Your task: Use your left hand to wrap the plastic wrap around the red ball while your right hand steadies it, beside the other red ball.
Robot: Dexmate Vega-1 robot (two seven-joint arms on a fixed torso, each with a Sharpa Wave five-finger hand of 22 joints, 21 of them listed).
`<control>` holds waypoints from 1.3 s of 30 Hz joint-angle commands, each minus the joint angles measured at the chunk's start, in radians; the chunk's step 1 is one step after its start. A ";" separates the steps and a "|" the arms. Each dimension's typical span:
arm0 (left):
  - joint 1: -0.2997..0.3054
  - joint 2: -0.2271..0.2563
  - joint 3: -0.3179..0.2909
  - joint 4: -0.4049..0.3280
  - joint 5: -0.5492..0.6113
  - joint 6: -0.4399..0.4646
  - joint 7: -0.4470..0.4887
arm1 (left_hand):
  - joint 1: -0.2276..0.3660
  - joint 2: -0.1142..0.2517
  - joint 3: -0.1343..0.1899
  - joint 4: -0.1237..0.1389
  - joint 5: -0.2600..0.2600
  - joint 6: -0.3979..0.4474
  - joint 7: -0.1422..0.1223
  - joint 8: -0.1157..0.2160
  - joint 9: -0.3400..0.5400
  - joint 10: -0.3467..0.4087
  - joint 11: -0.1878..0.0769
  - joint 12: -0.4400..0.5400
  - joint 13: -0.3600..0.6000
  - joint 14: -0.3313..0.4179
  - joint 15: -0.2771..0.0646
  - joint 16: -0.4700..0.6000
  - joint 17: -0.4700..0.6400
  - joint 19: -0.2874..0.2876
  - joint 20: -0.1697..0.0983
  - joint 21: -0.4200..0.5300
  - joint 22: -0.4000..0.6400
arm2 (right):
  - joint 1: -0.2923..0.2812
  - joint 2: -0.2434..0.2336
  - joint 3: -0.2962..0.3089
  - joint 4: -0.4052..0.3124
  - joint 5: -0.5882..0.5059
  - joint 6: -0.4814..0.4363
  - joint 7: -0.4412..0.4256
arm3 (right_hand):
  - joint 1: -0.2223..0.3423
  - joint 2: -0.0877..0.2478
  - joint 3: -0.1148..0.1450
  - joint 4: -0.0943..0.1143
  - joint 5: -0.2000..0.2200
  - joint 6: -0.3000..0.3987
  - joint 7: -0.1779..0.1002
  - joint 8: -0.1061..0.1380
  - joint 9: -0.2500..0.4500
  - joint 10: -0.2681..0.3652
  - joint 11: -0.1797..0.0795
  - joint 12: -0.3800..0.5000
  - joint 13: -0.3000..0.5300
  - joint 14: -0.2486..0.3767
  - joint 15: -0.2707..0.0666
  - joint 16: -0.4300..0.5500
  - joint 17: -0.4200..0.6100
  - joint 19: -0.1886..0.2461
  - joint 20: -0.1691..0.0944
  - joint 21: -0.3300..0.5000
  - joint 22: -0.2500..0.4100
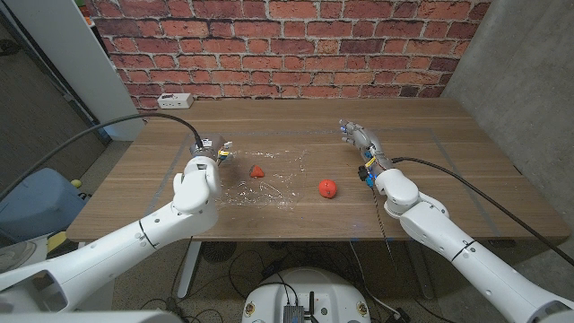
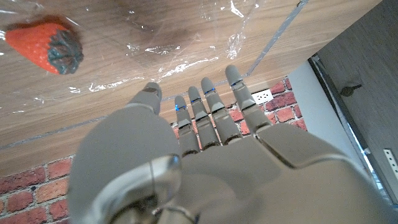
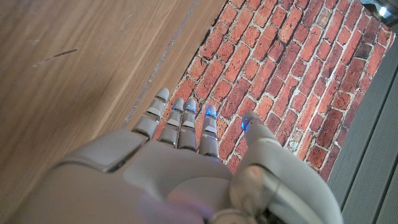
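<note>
Presently, nothing is being held: left hand [image 1: 204, 166] and right hand [image 1: 363, 144] are being kept open-fingered. Red object [image 1: 257, 170], seemingly a strawberry, is lying unwrapped on plastic wrap [image 1: 278, 184]; red ball [image 1: 328, 187] beside. Wrapping is judged unstarted.

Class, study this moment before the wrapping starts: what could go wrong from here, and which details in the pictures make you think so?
1. The left robot hand is open at the plastic wrap's edge; the thin, crinkled film may slip or bunch.
2. The right robot hand is far from the red item on the wrap, so it could roll or slide.
3. The other red ball lies near the wrap and might get knocked.
</note>
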 commanded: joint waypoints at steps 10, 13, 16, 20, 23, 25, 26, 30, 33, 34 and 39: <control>-0.009 -0.011 -0.071 0.072 -0.311 0.085 0.259 | -0.001 0.002 0.014 -0.012 0.004 0.004 0.006 0.002 0.002 -0.001 0.003 0.000 -0.002 -0.018 -0.036 -0.005 -0.007 0.009 -0.009 0.005 0.002 | 0.023 -0.041 -0.025 -0.081 -0.008 -0.186 -0.023 | 0.006 0.002 0.007 0.007 -0.003 0.013 0.009 0.002 0.001 0.016 -0.003 0.006 0.006 0.006 -0.010 0.009 0.004 -0.015 0.005 -0.007 0.002; -0.013 -0.002 -0.081 0.078 -0.355 0.078 0.286 | 0.000 0.002 0.016 -0.013 0.004 0.002 0.006 0.001 0.002 -0.001 0.003 0.000 -0.003 -0.019 -0.035 -0.005 -0.008 0.008 -0.009 0.005 0.002 | 0.022 -0.040 -0.025 -0.081 -0.004 -0.188 -0.025 | 0.007 0.001 0.008 0.007 -0.004 0.014 0.011 0.002 0.001 0.017 -0.001 0.006 0.007 0.006 -0.009 0.009 0.005 -0.016 0.006 -0.007 0.002; -0.032 0.001 -0.068 0.087 -0.376 0.097 0.318 | 0.000 0.003 0.017 -0.014 0.005 0.003 0.007 0.001 0.003 -0.002 0.002 0.000 -0.003 -0.019 -0.036 -0.005 -0.009 0.009 -0.009 0.004 0.002 | 0.022 -0.037 -0.023 -0.082 0.004 -0.196 -0.032 | 0.008 0.001 0.008 0.008 -0.004 0.014 0.011 0.002 0.001 0.018 -0.001 0.006 0.007 0.005 -0.011 0.009 0.005 -0.017 0.007 -0.007 0.002; -0.065 0.001 -0.056 0.110 -0.410 0.124 0.349 | 0.000 0.003 0.018 -0.016 0.005 0.003 0.006 0.001 0.003 -0.003 0.002 -0.001 -0.004 -0.020 -0.036 -0.005 -0.010 0.009 -0.008 0.004 0.002 | 0.024 -0.040 -0.025 -0.078 0.004 -0.192 -0.029 | 0.008 0.000 0.009 0.008 -0.004 0.014 0.012 0.001 0.001 0.018 -0.005 0.006 0.007 0.006 -0.008 0.010 0.006 -0.017 0.007 -0.007 0.002; -0.121 0.010 -0.012 0.140 -0.427 0.158 0.348 | 0.004 0.005 0.022 -0.020 0.005 0.002 0.004 0.001 0.003 -0.005 0.001 -0.002 -0.005 -0.022 -0.036 -0.006 -0.011 0.007 -0.008 0.003 0.002 | 0.026 -0.043 -0.026 -0.074 0.005 -0.190 -0.024 | 0.008 0.000 0.009 0.009 -0.004 0.014 0.012 0.001 0.001 0.018 -0.004 0.005 0.007 0.005 -0.008 0.010 0.006 -0.017 0.007 -0.006 0.002; -0.142 0.014 0.007 0.147 -0.441 0.171 0.354 | 0.007 0.004 0.025 -0.024 0.006 0.003 0.003 0.001 0.003 -0.006 0.000 -0.003 -0.006 -0.023 -0.037 -0.006 -0.012 0.005 -0.009 0.002 0.002 | 0.026 -0.043 -0.026 -0.075 0.007 -0.192 -0.026 | 0.009 0.000 0.009 0.009 -0.005 0.014 0.012 0.001 0.001 0.017 -0.006 0.005 0.007 0.005 -0.008 0.010 0.007 -0.018 0.008 -0.007 0.002; -0.174 0.017 0.036 0.162 -0.444 0.189 0.345 | 0.008 0.004 0.025 -0.025 0.006 0.003 0.003 0.001 0.003 -0.007 0.001 -0.003 -0.006 -0.024 -0.037 -0.006 -0.013 0.005 -0.008 0.002 0.002 | 0.025 -0.042 -0.024 -0.075 0.010 -0.192 -0.027 | 0.009 -0.001 0.009 0.009 -0.005 0.015 0.012 0.001 0.001 0.018 -0.006 0.005 0.007 0.006 -0.008 0.010 0.007 -0.017 0.007 -0.006 0.002; -0.236 0.028 0.093 0.188 -0.473 0.216 0.338 | 0.007 0.004 0.026 -0.026 0.005 0.002 -0.001 0.000 0.003 -0.007 -0.002 -0.004 -0.007 -0.026 -0.037 -0.006 -0.013 0.004 -0.009 0.001 0.002 | 0.023 -0.044 -0.023 -0.074 0.012 -0.189 -0.027 | 0.009 -0.001 0.010 0.009 -0.005 0.014 0.012 0.000 0.001 0.017 -0.003 0.005 0.008 0.006 -0.007 0.010 0.007 -0.018 0.008 -0.006 0.002; -0.295 0.029 0.144 0.224 -0.481 0.226 0.304 | 0.002 -0.001 0.023 -0.025 0.003 0.001 -0.004 0.000 0.003 -0.005 -0.003 -0.003 -0.008 -0.024 -0.038 -0.005 -0.014 0.004 -0.010 0.000 0.002 | 0.021 -0.046 -0.021 -0.076 0.016 -0.193 -0.029 | 0.010 -0.002 0.010 0.010 -0.005 0.014 0.013 0.000 0.001 0.017 -0.002 0.004 0.008 0.006 -0.008 0.010 0.007 -0.018 0.008 -0.006 0.002; -0.309 0.030 0.160 0.232 -0.485 0.226 0.302 | 0.001 -0.001 0.023 -0.025 0.003 0.000 -0.005 0.000 0.003 -0.004 -0.003 -0.002 -0.008 -0.024 -0.038 -0.005 -0.014 0.004 -0.010 0.000 0.002 | 0.020 -0.046 -0.021 -0.077 0.016 -0.193 -0.031 | 0.010 -0.002 0.010 0.010 -0.005 0.014 0.013 0.000 0.001 0.017 -0.002 0.004 0.008 0.006 -0.008 0.011 0.007 -0.018 0.008 -0.006 0.002; -0.365 0.012 0.210 0.283 -0.472 0.226 0.254 | -0.004 -0.007 0.020 -0.025 0.001 0.005 -0.006 0.001 0.003 -0.003 -0.004 -0.002 -0.009 -0.021 -0.039 -0.003 -0.015 0.004 -0.011 0.000 0.002 | 0.020 -0.047 -0.020 -0.075 0.019 -0.194 -0.033 | 0.010 -0.003 0.011 0.010 -0.006 0.014 0.013 -0.001 0.001 0.018 -0.002 0.004 0.008 0.006 -0.008 0.011 0.008 -0.018 0.008 -0.006 0.002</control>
